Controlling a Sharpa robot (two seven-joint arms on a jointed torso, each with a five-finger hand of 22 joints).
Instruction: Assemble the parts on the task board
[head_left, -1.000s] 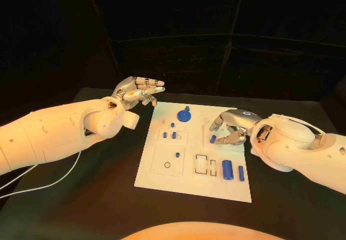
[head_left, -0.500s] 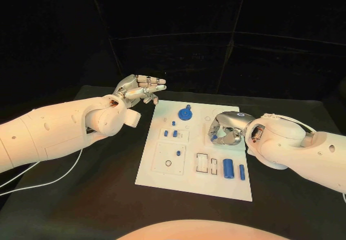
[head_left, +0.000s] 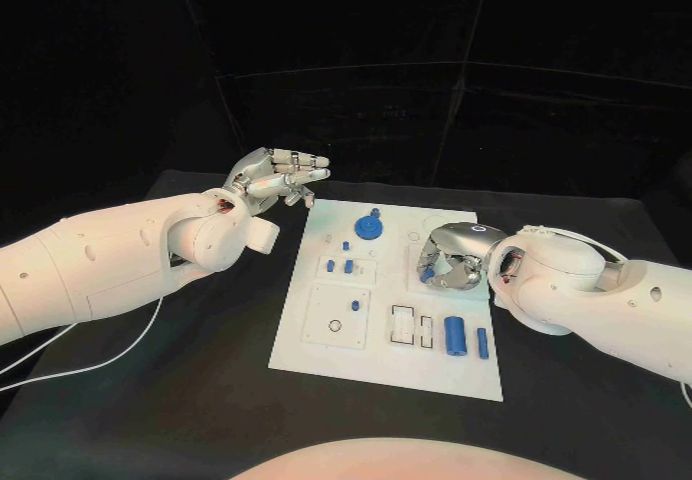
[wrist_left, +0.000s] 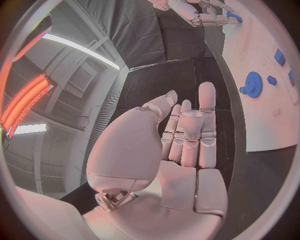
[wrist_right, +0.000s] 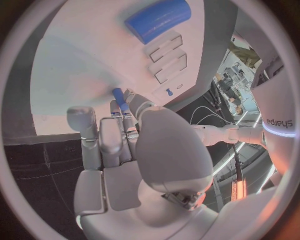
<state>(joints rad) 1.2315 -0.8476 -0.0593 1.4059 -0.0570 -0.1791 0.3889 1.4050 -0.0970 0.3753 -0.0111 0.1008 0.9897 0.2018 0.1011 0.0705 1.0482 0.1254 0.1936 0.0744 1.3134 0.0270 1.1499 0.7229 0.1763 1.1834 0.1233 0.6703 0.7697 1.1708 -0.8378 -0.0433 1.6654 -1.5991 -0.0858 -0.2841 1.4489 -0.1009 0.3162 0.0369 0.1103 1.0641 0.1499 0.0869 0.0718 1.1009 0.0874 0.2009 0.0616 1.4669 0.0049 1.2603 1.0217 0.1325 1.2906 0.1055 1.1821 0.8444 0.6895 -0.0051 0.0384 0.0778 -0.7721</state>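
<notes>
Tabletop (head_left: 173, 420): black, under a dark room with a lit ceiling strip. Task board (head_left: 325, 355): white, centre of tabletop. Gear (head_left: 371, 230): blue, at the board's 12 o'clock. Cylinder (head_left: 456, 336): blue, lying at 4 o'clock. Right hand (head_left: 450, 258): over the board's 2 o'clock, fingertips pinching a small blue peg (wrist_right: 119, 99). Left hand (head_left: 274, 176): raised beyond the board's 11 o'clock corner, fingers apart, holding nothing.
</notes>
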